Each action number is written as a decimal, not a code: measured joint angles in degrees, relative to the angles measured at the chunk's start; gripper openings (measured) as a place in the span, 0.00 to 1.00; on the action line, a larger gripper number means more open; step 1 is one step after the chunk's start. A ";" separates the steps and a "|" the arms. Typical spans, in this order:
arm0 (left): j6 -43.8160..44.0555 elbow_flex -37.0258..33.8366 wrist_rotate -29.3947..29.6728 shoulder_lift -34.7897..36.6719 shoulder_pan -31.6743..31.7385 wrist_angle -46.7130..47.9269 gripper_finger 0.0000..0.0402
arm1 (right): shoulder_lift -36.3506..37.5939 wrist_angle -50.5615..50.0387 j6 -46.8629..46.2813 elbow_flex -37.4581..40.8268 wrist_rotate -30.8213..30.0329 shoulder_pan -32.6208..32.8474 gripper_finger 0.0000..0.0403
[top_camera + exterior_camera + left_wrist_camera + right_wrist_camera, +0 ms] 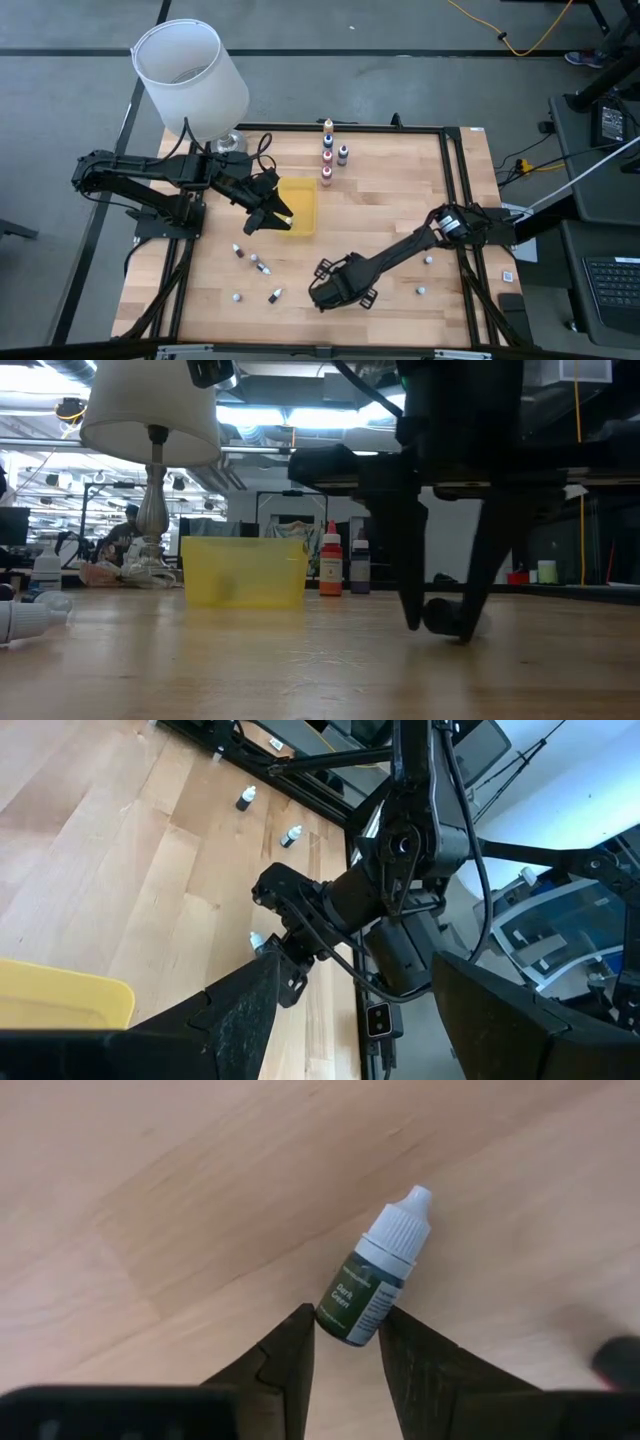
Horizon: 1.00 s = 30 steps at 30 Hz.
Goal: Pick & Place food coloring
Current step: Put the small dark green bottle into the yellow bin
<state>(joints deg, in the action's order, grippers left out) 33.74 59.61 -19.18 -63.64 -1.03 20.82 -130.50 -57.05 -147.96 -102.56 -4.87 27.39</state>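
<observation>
You were in the pick step. Your right gripper (343, 1342) was down at the front of the table (400, 200), its two fingers narrowed onto the base of a small dropper bottle (375, 1275) lying on its side on the wood. The fingers looked to be pinching it, though from the wrist view alone I couldn't be sure the squeeze was firm or the bottle off the surface. The next move, as I judged it, called for a clean lift without letting the bottle pivot out of that low grip, then a carry to the yellow tray (297, 205).

The bottle had a white ribbed cap with a pointed tip, dark green contents and a label reading "Dark Green".

Your left gripper (277, 217) hovered over the near edge of the tray with its fingers parted and nothing between them. Other bottles lay loose on the wood: several front left (254, 262), two by the right arm (424, 277), and a standing cluster behind the tray (331, 152). A white lamp (190, 75) stood at the back left corner.
</observation>
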 joint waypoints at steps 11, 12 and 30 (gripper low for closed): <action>-0.04 0.00 0.25 0.00 0.01 0.00 0.63 | 0.00 3.07 10.36 -0.02 0.10 0.03 0.29; -0.02 0.00 0.48 0.00 0.00 0.00 0.63 | 0.00 2.71 10.83 -0.02 0.02 0.03 0.29; -0.48 0.00 0.68 0.00 0.00 0.00 0.63 | 0.00 0.78 16.26 -0.02 -0.05 0.05 0.29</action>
<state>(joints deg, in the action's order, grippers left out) 33.26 59.61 -18.50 -63.64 -1.03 20.82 -130.50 -56.27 -131.70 -102.59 -4.92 27.44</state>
